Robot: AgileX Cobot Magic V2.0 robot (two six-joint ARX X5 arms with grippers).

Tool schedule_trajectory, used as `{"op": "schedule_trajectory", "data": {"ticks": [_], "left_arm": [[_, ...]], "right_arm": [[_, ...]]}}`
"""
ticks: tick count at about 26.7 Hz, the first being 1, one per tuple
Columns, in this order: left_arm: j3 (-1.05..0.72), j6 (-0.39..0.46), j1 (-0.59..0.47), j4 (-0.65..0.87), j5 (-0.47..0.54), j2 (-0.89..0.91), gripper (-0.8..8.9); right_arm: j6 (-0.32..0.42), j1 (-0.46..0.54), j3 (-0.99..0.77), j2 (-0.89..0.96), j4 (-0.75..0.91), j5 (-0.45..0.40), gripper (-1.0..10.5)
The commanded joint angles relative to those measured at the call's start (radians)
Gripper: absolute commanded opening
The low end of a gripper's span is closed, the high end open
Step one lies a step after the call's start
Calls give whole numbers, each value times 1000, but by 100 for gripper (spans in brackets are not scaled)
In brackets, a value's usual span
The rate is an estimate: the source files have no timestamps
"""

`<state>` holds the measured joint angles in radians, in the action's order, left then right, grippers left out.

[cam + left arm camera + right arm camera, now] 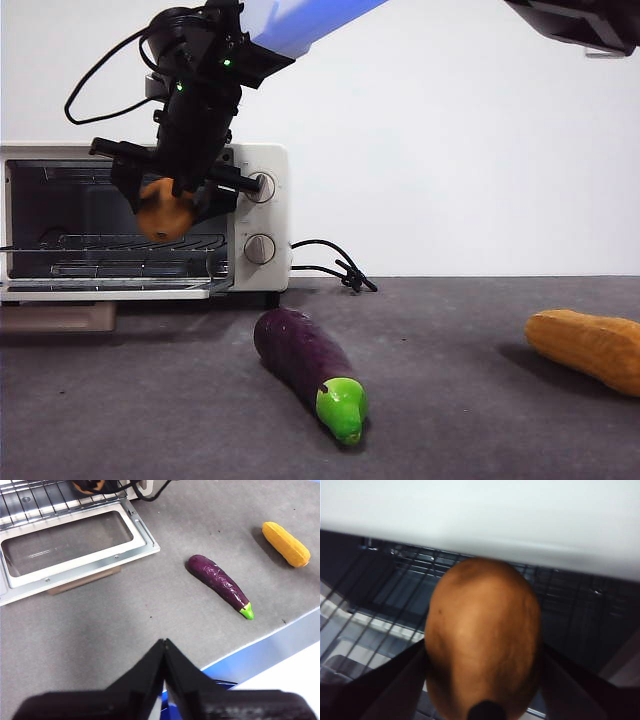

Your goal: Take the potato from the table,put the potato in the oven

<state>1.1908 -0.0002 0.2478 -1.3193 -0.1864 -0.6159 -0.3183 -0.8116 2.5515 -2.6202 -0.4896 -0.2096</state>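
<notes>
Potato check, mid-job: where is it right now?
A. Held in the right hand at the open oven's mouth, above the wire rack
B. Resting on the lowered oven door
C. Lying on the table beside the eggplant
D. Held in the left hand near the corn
A: the right hand is clamped on the potato in front of the open oven; the right wrist view shows the potato between the jaws, the rack behind it.

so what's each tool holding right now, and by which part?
The right tool holds the potato by its two opposite sides, at the open front of the oven. The left tool is shut on nothing, back over the table.
</notes>
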Motion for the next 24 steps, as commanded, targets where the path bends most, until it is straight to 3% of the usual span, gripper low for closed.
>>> {"op": "schedule_trajectory", "data": {"ticks": [1, 10, 17, 24], "left_arm": [[-6, 11, 3, 3, 3, 1, -4], [-6, 11, 3, 3, 3, 1, -4], [-6, 11, 3, 3, 3, 1, -4], [-6, 11, 18, 3, 3, 1, -4]], "right_arm": [[-17, -1, -4, -29, 16, 0, 236], [-30, 0, -4, -30, -13, -1, 264], [-30, 0, -4, -30, -29, -7, 517], [-31, -6, -3, -28, -35, -3, 517]]}}
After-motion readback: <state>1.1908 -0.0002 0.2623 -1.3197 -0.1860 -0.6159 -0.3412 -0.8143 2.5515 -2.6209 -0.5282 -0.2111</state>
